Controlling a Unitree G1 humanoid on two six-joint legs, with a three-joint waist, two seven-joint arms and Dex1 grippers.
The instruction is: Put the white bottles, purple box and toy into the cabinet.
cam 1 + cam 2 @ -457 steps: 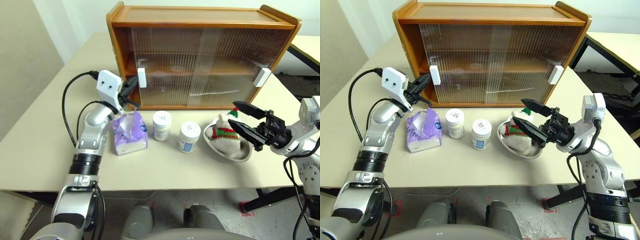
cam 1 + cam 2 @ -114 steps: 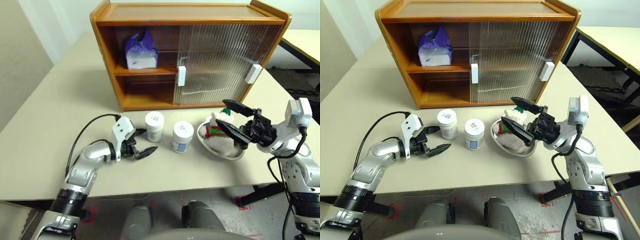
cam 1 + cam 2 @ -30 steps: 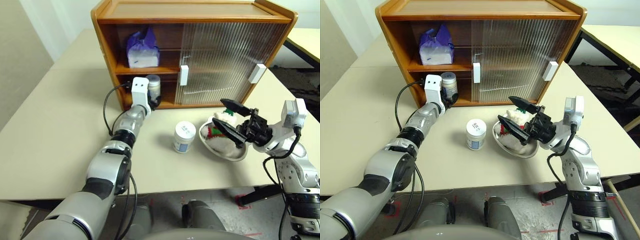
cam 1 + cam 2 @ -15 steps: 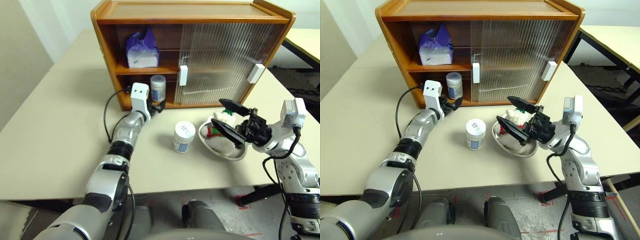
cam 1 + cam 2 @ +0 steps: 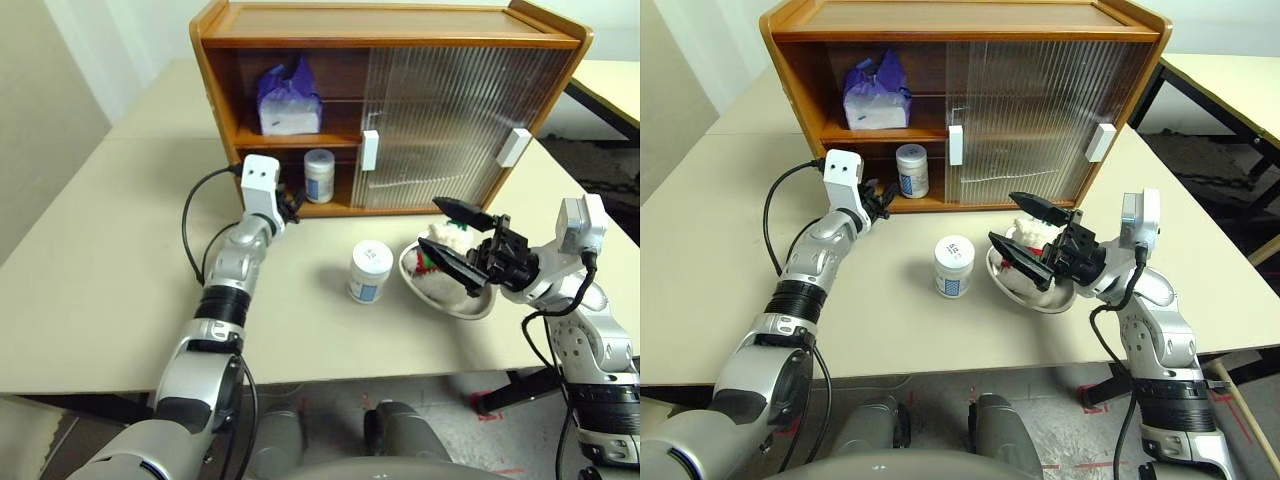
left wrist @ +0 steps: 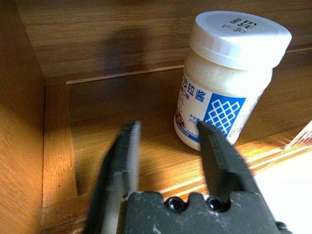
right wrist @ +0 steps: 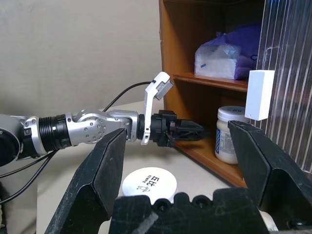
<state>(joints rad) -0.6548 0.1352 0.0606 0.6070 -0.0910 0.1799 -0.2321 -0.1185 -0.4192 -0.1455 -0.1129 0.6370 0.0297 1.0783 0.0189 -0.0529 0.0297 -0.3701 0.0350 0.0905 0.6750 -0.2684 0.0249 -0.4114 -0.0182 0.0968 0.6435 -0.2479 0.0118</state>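
- White squat plastic jar stands on the wooden cabinet's bottom shelf, just beyond the left gripper.
- Left gripper's jaws partly parted, holding nothing.

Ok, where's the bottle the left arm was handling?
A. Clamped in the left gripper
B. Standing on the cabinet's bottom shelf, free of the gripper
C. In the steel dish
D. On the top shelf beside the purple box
B: the bottle stands upright on the cabinet's bottom shelf, with the left gripper beside it and apart.
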